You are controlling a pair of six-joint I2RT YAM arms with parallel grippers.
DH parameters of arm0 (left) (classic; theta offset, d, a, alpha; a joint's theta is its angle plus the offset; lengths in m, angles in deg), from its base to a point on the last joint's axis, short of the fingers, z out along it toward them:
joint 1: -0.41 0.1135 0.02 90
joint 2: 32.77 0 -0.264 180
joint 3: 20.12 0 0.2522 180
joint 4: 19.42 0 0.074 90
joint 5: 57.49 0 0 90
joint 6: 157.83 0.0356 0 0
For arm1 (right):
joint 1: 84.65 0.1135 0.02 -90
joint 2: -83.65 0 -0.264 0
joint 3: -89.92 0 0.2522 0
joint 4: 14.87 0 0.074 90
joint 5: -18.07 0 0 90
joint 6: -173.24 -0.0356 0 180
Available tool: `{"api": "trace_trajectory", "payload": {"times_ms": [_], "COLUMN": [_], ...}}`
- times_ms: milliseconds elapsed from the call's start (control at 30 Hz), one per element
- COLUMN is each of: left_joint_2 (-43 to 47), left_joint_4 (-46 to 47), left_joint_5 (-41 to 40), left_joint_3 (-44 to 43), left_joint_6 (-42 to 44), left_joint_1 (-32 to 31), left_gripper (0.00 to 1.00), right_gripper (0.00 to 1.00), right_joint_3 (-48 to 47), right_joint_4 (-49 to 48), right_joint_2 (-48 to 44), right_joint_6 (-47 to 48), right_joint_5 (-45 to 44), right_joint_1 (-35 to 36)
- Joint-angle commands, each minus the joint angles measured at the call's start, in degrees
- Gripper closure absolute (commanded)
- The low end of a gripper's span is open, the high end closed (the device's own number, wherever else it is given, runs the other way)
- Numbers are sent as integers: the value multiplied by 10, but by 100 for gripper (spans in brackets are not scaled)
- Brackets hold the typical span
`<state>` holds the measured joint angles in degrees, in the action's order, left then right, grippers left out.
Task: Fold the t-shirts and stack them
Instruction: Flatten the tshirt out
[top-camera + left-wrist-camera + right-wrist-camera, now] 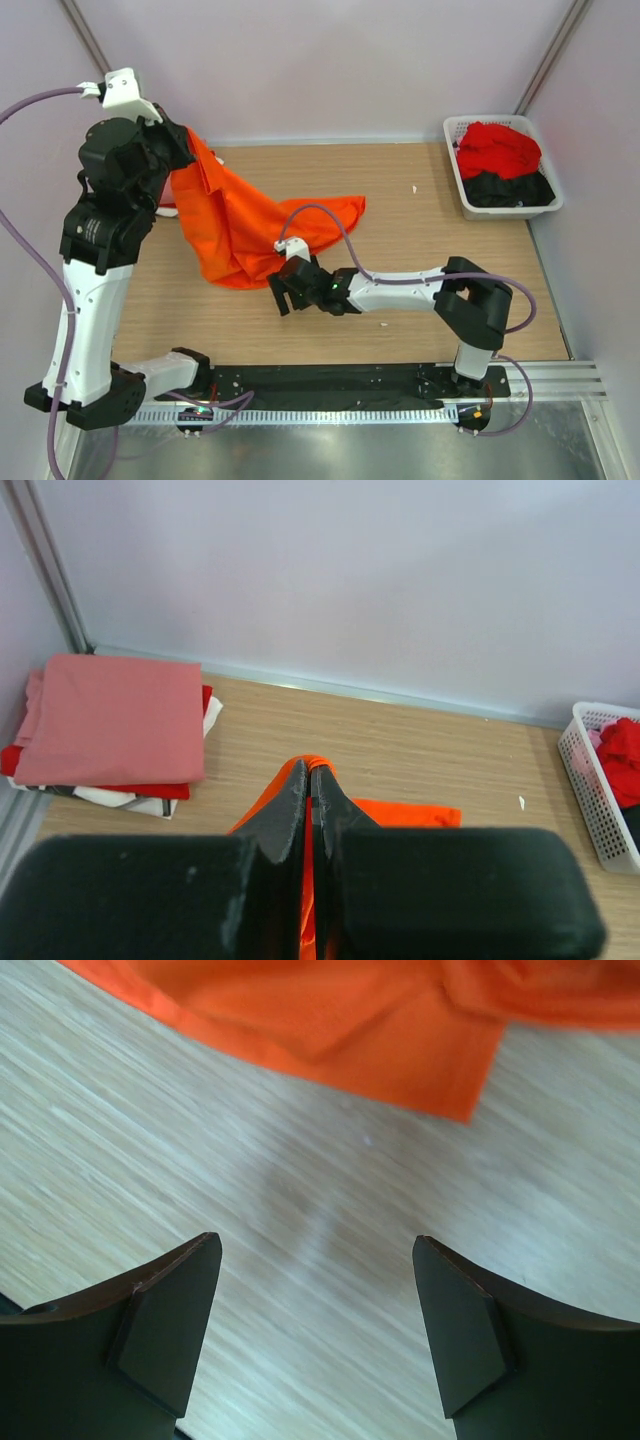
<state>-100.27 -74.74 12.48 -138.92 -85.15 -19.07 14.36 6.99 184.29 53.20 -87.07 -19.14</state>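
You find the left gripper (310, 780) raised over the far left of the table (430, 250). Its 2 fingers are pressed together on a fold of the orange t-shirt (240, 230). The cloth hangs from that pinch and slopes down to the wood. Its lower part lies spread on the table, with 1 corner reaching toward the middle.

Note the right gripper (318, 1250). Its 2 fingers stand wide apart with nothing between them. It sits low over bare wood, just beside the near edge of the orange t-shirt. In the right wrist view the fingers and the cloth are apart.

Check the white slatted basket (455, 165) at the far right corner of the table. From above it shows 2 crumpled garments:
- 1 red t-shirt (500, 148), filling the far end.
- 1 black t-shirt (510, 188), filling the near end.

The 2 touch each other along the middle of the basket.

Check the stack at the far left corner of the table, shown in the left wrist view. It lies close against the wall and holds 3 visible layers:
- The salmon-pink t-shirt (115, 715) lies on top, folded flat into a rectangle.
- The folded red t-shirt (150, 791) lies beneath it, only its edges showing.
- The white t-shirt (130, 802) lies at the bottom, its edge showing along the near and right sides.

The stack and the basket are well apart, with the orange t-shirt between them.
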Motion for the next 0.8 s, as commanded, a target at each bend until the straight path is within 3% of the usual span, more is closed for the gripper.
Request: {"api": "trace_trajectory", "payload": {"times_ms": [0,500,767], "left_joint_2": [-12,-18,-21], "left_joint_4": [-8,-28,-30], "left_joint_5": [26,29,38], "left_joint_3": [-18,-44,-53], "left_joint_6": [-13,-13,-20], "left_joint_1": [1,1,1], "left_gripper": [100,100,100], "right_gripper": [16,16,21], "right_joint_3": [-59,-247,-285], "right_joint_4": [-54,-24,4], "right_joint_2": [26,169,221], "right_joint_6": [45,117,97], "right_joint_5": [-40,-66,-140], "right_joint_1": [12,18,18]}}
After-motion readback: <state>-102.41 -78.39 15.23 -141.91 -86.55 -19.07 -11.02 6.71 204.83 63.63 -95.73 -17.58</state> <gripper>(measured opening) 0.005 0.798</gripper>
